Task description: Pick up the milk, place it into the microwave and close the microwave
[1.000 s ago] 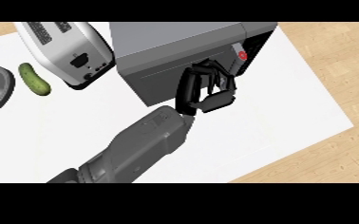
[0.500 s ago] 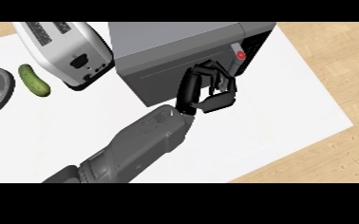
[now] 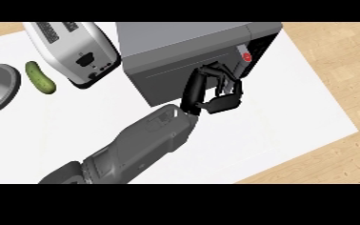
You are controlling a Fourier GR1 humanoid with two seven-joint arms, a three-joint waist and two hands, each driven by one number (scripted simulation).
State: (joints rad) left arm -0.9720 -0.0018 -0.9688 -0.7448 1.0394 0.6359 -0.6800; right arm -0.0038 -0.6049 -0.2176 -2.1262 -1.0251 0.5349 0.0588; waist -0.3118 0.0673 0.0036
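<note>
No milk in sight, so I'd guess it's already inside the microwave. The robot hand, clenched on nothing, is at the door, which looks nearly shut.

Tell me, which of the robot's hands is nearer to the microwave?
Left. The left hand, fingers curled, is at the microwave's front, just below its red button. The right hand is not in view, so its place cannot be told.

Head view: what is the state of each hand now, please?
Left hand: closed, fingers curled, holding nothing that shows.
Right hand: not in view.
</note>
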